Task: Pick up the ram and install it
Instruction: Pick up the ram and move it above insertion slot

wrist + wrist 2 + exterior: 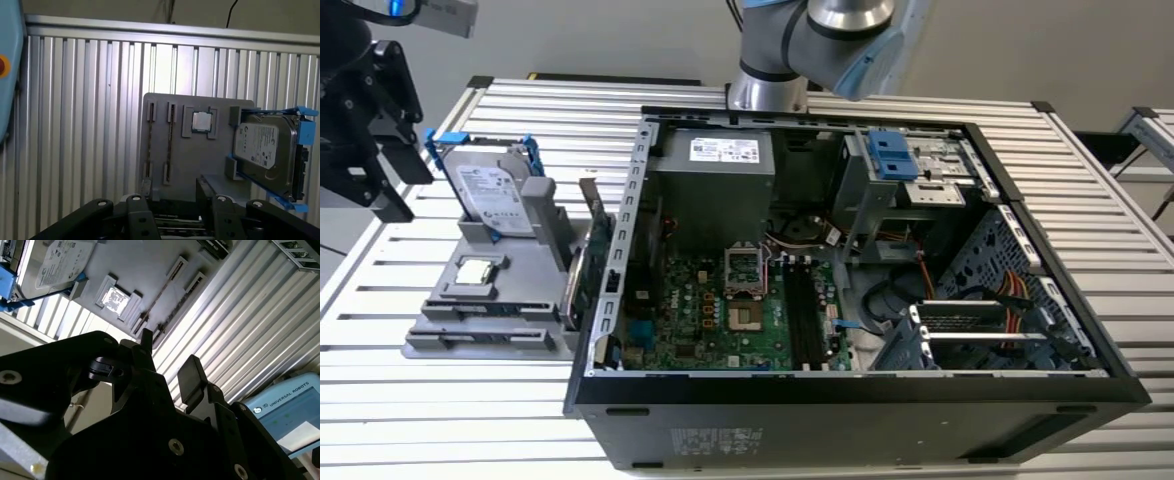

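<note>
The ram (169, 142) stands on edge as a thin dark stick in a slot of the grey holder (220, 107), on the side of the processor chip away from the hard drive. In the second wrist view the ram (156, 301) runs as a narrow line between two slot blocks. My gripper (172, 200) hangs above the holder and apart from it. Its black fingers (189, 374) are spread, open, with nothing between them. In the exterior view the gripper (387, 170) is the black body at the far left, beside the holder (440, 345).
An open computer case (854, 400) fills the middle of the slatted table, its motherboard (707, 310) showing long black memory slots (803, 315). On the holder sit a silver hard drive with a blue bracket (491, 190) and a small square processor chip (478, 270). A green board (596, 260) leans against the case wall.
</note>
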Tool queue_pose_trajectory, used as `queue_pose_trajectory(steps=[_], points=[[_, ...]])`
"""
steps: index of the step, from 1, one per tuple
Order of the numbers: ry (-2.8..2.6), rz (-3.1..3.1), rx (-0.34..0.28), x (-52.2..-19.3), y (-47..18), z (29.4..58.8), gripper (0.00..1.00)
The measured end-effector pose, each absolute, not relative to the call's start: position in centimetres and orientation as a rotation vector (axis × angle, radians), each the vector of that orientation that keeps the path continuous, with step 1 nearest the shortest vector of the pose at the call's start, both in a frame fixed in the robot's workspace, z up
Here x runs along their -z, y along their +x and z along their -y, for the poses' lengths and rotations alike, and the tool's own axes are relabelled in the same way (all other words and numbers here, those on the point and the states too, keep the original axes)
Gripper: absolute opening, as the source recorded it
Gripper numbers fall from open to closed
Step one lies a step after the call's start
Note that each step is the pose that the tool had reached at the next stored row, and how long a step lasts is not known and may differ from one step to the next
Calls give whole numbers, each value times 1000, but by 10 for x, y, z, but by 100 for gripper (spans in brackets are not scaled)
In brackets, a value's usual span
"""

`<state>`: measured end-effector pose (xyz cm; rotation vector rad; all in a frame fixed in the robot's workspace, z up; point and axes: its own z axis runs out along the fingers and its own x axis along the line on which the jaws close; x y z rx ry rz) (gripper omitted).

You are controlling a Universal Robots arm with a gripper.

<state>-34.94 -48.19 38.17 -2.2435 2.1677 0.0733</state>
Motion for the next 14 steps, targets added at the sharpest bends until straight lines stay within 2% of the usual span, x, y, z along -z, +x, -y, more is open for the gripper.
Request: queue_pose_trajectory(steps=[14], points=[[-2241,-2170,-73,-378,-349,482,100]])
